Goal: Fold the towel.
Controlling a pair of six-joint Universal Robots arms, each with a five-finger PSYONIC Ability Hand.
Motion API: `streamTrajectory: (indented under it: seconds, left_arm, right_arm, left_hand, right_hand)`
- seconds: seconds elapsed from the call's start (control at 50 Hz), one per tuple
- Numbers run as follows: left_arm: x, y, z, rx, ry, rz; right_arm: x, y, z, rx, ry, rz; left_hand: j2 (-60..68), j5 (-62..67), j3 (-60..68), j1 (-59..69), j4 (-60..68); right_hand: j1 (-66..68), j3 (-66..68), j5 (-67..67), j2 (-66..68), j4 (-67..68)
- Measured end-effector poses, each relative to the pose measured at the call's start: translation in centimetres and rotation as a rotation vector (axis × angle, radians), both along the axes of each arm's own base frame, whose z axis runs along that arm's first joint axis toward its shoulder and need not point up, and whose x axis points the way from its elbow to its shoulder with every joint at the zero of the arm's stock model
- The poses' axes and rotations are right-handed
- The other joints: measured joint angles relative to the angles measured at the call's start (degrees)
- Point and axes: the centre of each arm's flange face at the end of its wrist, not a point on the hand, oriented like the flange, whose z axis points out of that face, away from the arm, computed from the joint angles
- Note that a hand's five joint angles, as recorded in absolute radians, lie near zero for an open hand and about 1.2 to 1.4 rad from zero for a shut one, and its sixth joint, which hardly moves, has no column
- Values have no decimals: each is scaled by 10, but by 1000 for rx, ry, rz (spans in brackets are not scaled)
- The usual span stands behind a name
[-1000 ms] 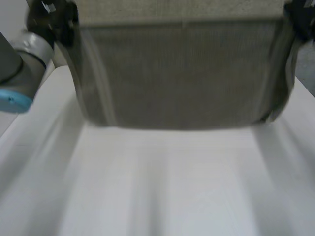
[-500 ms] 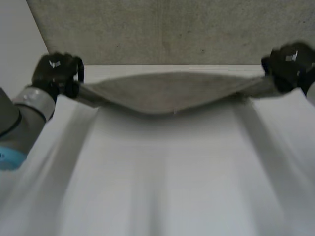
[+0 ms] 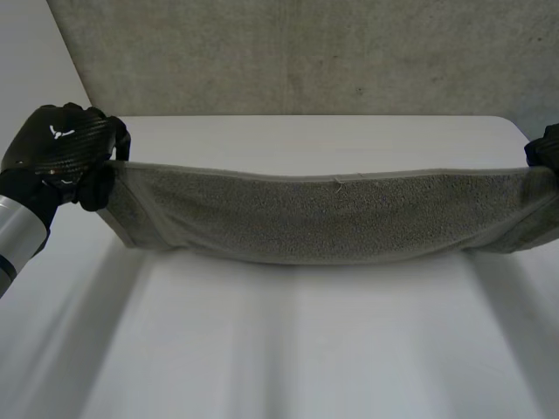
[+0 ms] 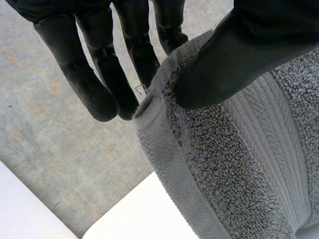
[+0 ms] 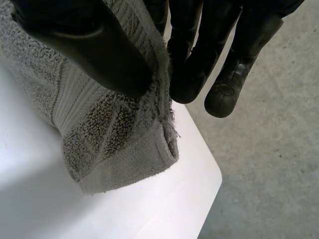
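Observation:
A grey terry towel (image 3: 323, 218) stretches across the white table (image 3: 297, 340), held up by its two ends and sagging in the middle. My left hand (image 3: 57, 153) pinches the towel's left end. In the left wrist view the thumb (image 4: 234, 55) presses the towel (image 4: 234, 164) corner against the fingers (image 4: 99, 74). My right hand (image 3: 546, 148) grips the right end at the table's right side. In the right wrist view its thumb (image 5: 84, 45) clamps the towel (image 5: 107, 129) against the fingers (image 5: 199, 55), with the corner hanging below.
A grey concrete floor (image 3: 297, 52) lies beyond the table's far edge. The table's corner (image 5: 209, 174) sits just under my right hand. The white surface in front of the towel is bare.
Both hands have come down and toward me with the towel. It hung high and tall a second ago; now it spans low over the table as a narrow band.

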Motion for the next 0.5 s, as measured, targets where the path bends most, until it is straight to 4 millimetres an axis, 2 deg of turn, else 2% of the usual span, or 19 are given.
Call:
streamTrajectory:
  seconds: [0.06,0.14,0.24,0.28,0.5]
  left_arm:
    - [-2,-4,-7,22,-4,-11]
    - [-9,-21,-32,107,-23,-26]
    - [-21,-43,-63,196,-48,-47]
    - [-29,-59,-78,228,-62,-57]
    - [-53,-120,-114,228,-86,-35]
  right_arm:
    - [1,-4,0,3,-5,11]
    - [4,-19,-18,67,-13,31]
    - [11,-39,-46,157,-14,50]
    - [17,-50,-61,198,-7,53]
    - [46,-90,-117,251,57,36]
  left_hand:
    - [0,0,0,0,0]
    - [0,0,0,0,0]
    - [0,0,0,0,0]
    - [0,0,0,0,0]
    - [0,0,0,0,0]
  right_hand:
    - [0,0,0,0,0]
    - [0,0,0,0,0]
    - [0,0,0,0,0]
    - [0,0,0,0,0]
    - [0,0,0,0,0]
